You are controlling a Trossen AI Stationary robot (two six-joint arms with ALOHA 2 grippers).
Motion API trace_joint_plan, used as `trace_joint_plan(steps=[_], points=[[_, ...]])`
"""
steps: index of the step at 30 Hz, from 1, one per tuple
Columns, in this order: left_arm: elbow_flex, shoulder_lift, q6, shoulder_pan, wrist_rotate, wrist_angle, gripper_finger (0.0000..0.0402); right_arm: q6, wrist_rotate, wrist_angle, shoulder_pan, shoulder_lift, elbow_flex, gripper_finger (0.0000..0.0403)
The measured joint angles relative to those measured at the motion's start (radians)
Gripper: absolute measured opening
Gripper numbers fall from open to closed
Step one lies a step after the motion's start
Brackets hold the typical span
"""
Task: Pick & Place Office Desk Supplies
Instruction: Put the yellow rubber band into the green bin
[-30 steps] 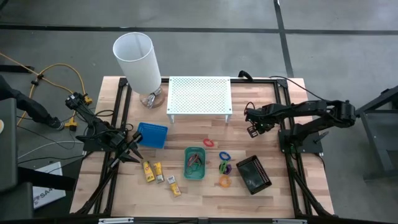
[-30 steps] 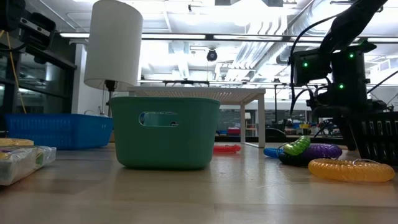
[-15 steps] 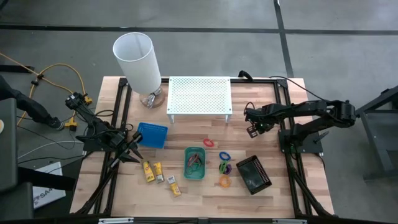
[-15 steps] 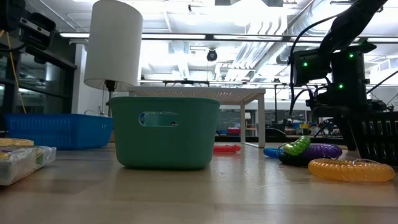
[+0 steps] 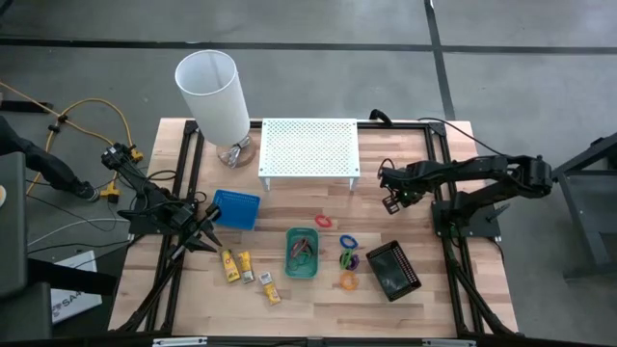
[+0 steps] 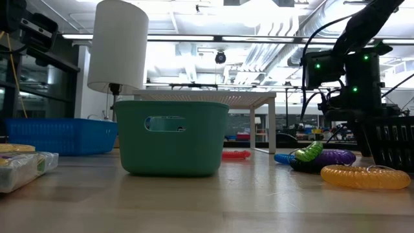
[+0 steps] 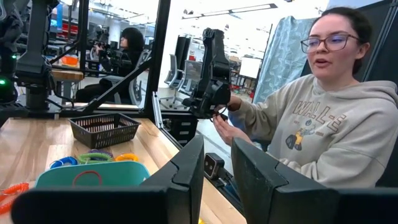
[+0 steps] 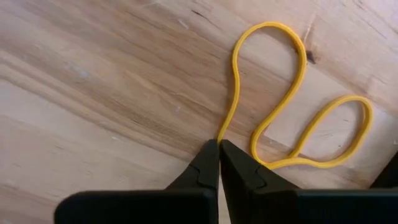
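Observation:
My right gripper (image 8: 219, 155) points down at the table's right middle (image 5: 390, 201), shut on a thin yellow rubber band (image 8: 292, 106) that lies on the wood. My left gripper (image 7: 217, 177) waits at the left edge (image 5: 207, 236), open, with nothing between its fingers. A green tray (image 5: 302, 253) holding dark clips and a red ring stands mid-table. Beside it lie coloured rings (image 5: 347, 258), a red ring (image 5: 323, 221), a black tray (image 5: 392, 271), a blue tray (image 5: 236, 209) and yellow-and-white blocks (image 5: 237, 266). My right gripper pinches the band's near bend (image 8: 222, 134) between its two fingertips, coming from above and pointing down. The rest of the band lies slack on the table in an S-shaped loop (image 8: 336, 124).
A white cylindrical lamp (image 5: 212, 94) and a white perforated shelf (image 5: 309, 146) stand at the far edge. In the left wrist view a person sits beyond the table's edge, hands at another arm (image 7: 211, 74). Bare wood lies around the right gripper.

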Motion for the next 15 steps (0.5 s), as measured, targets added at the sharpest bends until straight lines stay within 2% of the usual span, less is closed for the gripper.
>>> trace_joint_plan(steps=[6, 15], points=[[0.0, 0.0, 0.0, 0.0, 0.0, 0.0, 0.0079, -0.016, 0.017, 0.006, -0.001, -0.069, -0.002, 0.0003], [0.0, 0.0, 0.0, 0.0, 0.0, 0.0, 0.0079, -0.048, -0.05, 0.008, 0.0, -0.222, 0.0, 0.0003]])
